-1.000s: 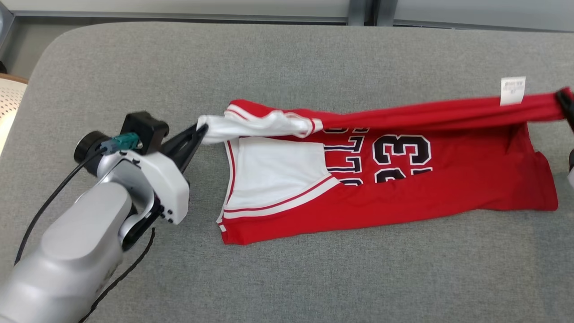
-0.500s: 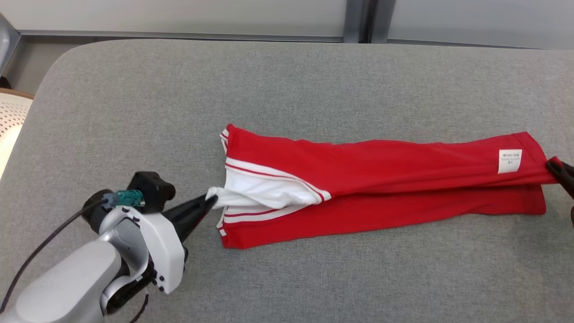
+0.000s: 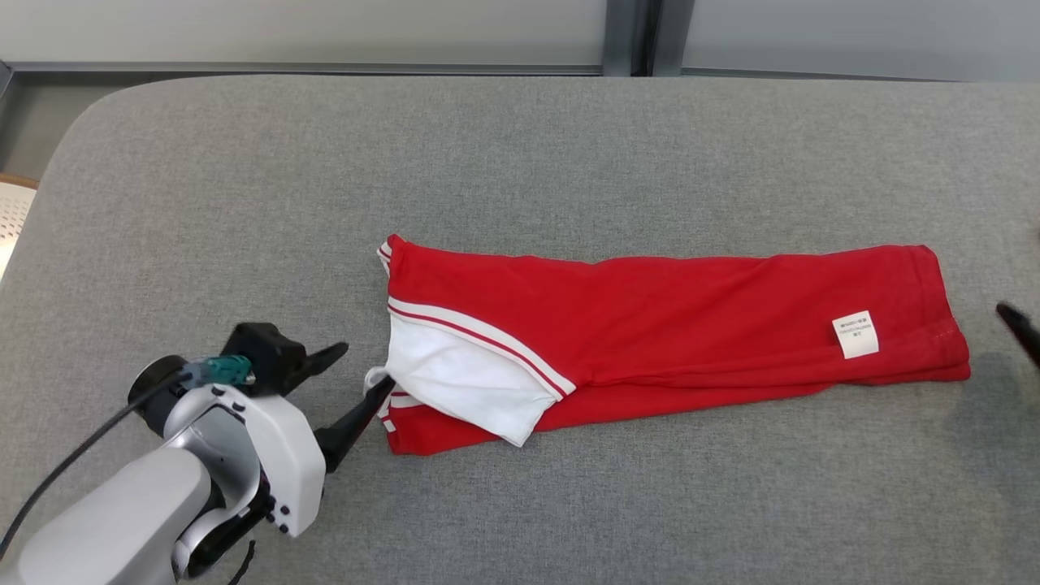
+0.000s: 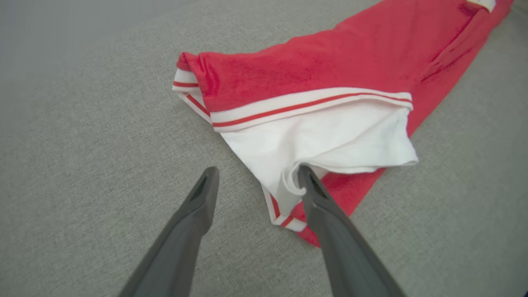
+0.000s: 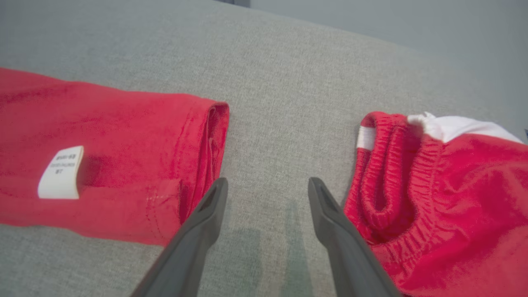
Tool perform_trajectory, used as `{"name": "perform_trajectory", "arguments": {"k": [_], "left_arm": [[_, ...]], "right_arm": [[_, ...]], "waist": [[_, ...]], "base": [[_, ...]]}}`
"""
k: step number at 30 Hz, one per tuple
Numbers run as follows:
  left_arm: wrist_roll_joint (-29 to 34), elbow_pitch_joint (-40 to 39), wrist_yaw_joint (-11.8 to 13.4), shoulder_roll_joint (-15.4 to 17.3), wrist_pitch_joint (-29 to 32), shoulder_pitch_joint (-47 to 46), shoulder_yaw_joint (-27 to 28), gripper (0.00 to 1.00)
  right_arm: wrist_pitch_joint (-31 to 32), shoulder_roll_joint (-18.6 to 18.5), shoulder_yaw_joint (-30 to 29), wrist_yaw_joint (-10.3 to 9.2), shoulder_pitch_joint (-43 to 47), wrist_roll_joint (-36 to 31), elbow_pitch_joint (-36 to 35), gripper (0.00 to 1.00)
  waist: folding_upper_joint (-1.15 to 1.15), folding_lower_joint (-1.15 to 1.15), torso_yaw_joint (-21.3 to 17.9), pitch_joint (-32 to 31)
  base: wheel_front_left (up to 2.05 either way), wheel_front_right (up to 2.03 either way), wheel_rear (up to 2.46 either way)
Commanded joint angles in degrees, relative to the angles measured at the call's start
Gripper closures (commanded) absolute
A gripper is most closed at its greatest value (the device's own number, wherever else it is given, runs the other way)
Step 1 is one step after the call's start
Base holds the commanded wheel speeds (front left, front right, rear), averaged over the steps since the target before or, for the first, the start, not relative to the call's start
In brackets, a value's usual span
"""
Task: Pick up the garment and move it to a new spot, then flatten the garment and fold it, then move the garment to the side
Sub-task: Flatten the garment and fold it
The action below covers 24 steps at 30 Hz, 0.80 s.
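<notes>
The left gripper (image 3: 366, 370) sits just off the garment's (image 3: 691, 309) white-trimmed end. Its jaws are spread, pinching nothing, and one fingertip rests against a curl of the white panel (image 3: 455, 382). The garment, a red jersey folded lengthwise into a long strip, lies flat on the grey padded surface (image 3: 520, 162), with its white label (image 3: 855, 334) face up near the hem end. Just off that hem the right gripper (image 5: 268, 181) hovers over bare padding, jaws spread. Beyond it, away from the garment, lies a bunched red piece (image 5: 433, 206) with an elastic waistband.

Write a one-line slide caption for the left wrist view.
Left gripper open at the folded red jersey, one finger touching its white panel.
</notes>
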Motion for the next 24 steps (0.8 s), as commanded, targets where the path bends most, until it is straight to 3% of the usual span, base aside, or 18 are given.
{"name": "perform_trajectory", "arguments": {"k": [1, 8, 12, 15, 20, 21, 24], "left_arm": [[-0.9, -0.1, 0.4, -0.2, -1.1, 0.4, 0.9, 0.0], [-3.7, -0.1, 5.5, -2.2, -11.5, 0.4, 8.6, 0.0], [-7.3, -0.4, 7.9, -4.8, -18.5, 2.2, 14.6, 0.0], [-7.3, -1.3, 9.1, -7.3, -20.6, 4.2, 19.2, 0.0], [-2.0, -5.5, 8.4, -17.1, -20.8, 11.5, 34.5, 0.0], [2.4, -6.5, 7.1, -21.2, -20.8, 14.6, 39.8, 0.0], [8.9, -6.3, 4.1, -27.0, -20.9, 18.8, 45.6, 0.0]], "right_arm": [[-1.7, 0.1, -1.3, -0.11, -0.8, 0.6, 0.7, 0.0], [-13.1, 4.3, -7.9, -0.11, -2.4, 0.1, 4.6, 0.0], [-16.0, 7.9, -12.5, -0.11, -2.3, -3.8, 3.9, 0.0], [-16.1, 11.4, -23.7, -0.11, -0.7, -9.5, 0.3, 0.0], [-16.0, 19.5, -43.4, -0.08, 11.1, -24.4, -10.0, 0.0], [-16.0, 23.3, -49.1, -0.08, 16.6, -30.0, -14.5, 0.0], [-16.0, 28.5, -55.2, -0.08, 23.8, -36.3, -20.3, 0.0]], "waist": [[0.0, 0.0, -0.1, -0.3], [0.0, 0.0, -0.6, -2.2], [0.0, 0.0, -1.1, -3.6], [0.0, 0.0, -1.4, -4.4], [0.0, 0.0, -1.1, -5.8], [0.0, 0.0, -1.0, -6.2], [0.0, 0.0, -0.8, -6.8]], "base": [[0.0, 0.0, 0.0], [0.0, 0.0, 0.0], [0.0, 0.0, 0.0], [0.0, 0.0, 0.0], [0.0, 0.0, 0.0], [0.0, 0.0, 0.0], [0.0, 0.0, 0.0]]}}
